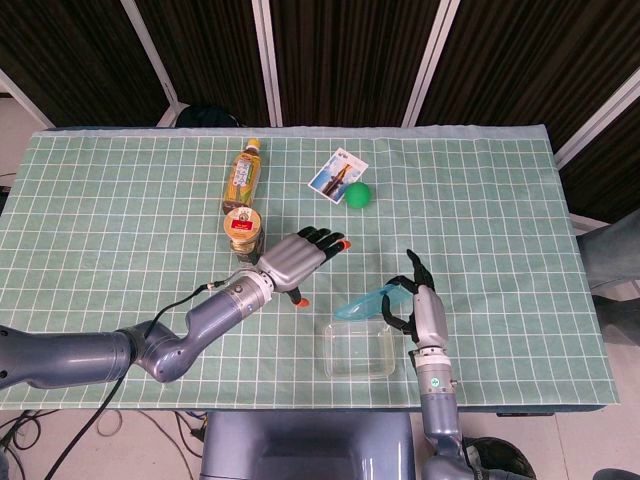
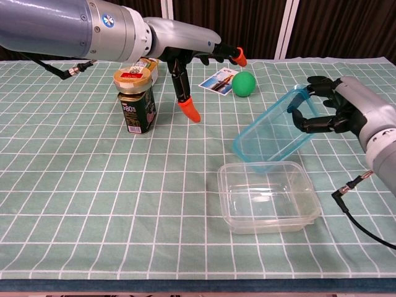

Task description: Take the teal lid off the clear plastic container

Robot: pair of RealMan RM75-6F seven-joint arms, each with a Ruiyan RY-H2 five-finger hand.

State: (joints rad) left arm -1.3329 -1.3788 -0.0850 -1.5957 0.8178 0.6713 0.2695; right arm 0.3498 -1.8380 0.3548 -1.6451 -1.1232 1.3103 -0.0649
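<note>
Now lidless container [image 2: 268, 197]; lid [image 2: 272, 132] in right hand [image 2: 331, 113]

Table [image 1: 120, 220] w/ green grid-pattern cloth [image 2: 93, 204]. Behind it, dark ribbed wall panels [image 1: 340, 60] split by white slanted frame bars [image 1: 262, 60]. Pale floor at far left.

The clear plastic container [image 2: 268, 197] is glossy and see-through, with light glinting along its rim. Just above it, the teal lid [image 2: 275, 131] is translucent, smooth plastic. The bench [image 2: 93, 204] wears a matt green checked cloth. The left hand [image 2: 192, 52] is satin grey metal with matt orange fingertips [image 2: 189, 111]; the right hand [image 2: 328, 111] has black fingers.
</note>
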